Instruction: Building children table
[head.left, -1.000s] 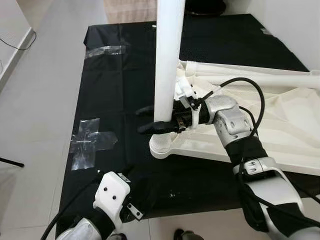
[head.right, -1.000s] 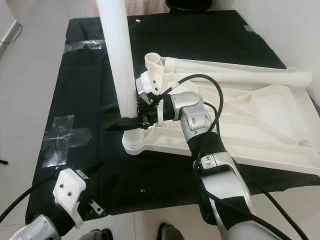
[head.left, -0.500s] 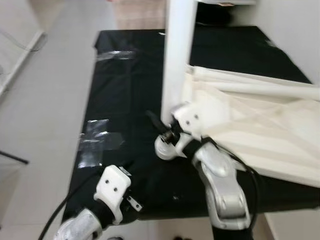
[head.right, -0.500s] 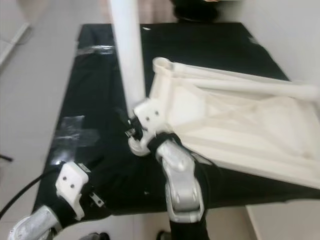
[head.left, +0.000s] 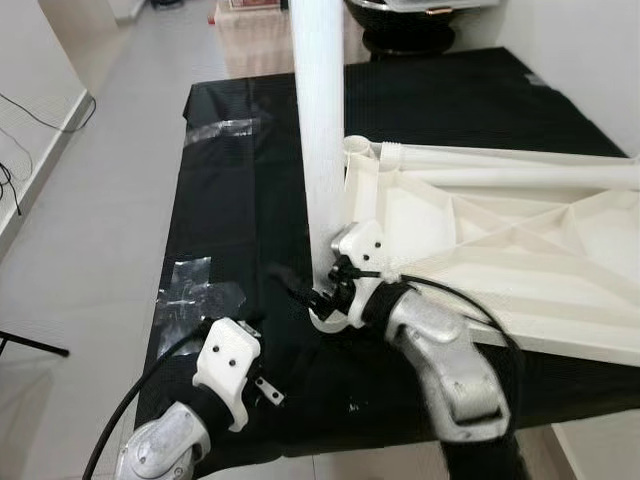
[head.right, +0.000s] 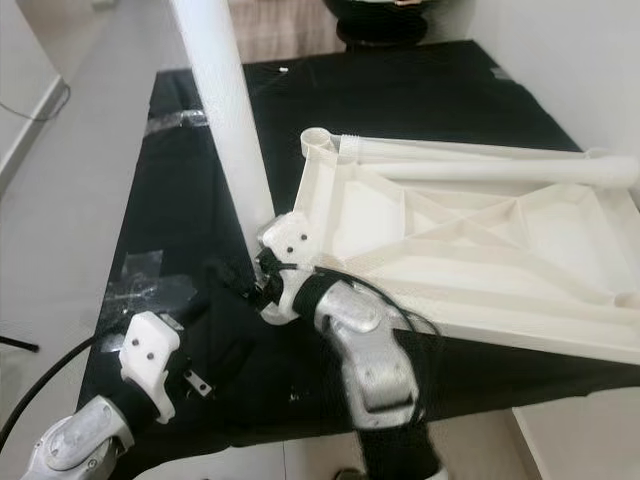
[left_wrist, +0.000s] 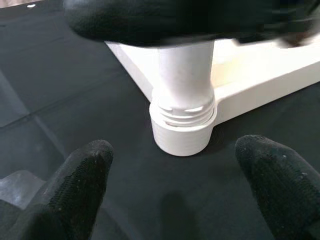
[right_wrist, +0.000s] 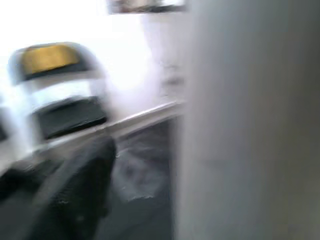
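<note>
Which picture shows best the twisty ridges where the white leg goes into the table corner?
The left wrist view: the threads sit sharp and close above the corner socket. In the left eye view the right gripper partly covers that joint. The right wrist view shows the leg as a blur.

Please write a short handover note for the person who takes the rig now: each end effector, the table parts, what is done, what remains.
Right end effector: at the base of the upright white leg, fingers around it.
Left end effector: open, low over the black mat, pointing at the leg's socket.
Tabletop lies upside down on the mat; a second leg lies along its far edge.
Done: one leg stands in its corner socket, threads still showing.
Left: finish screwing it in; fit the other legs.
</note>
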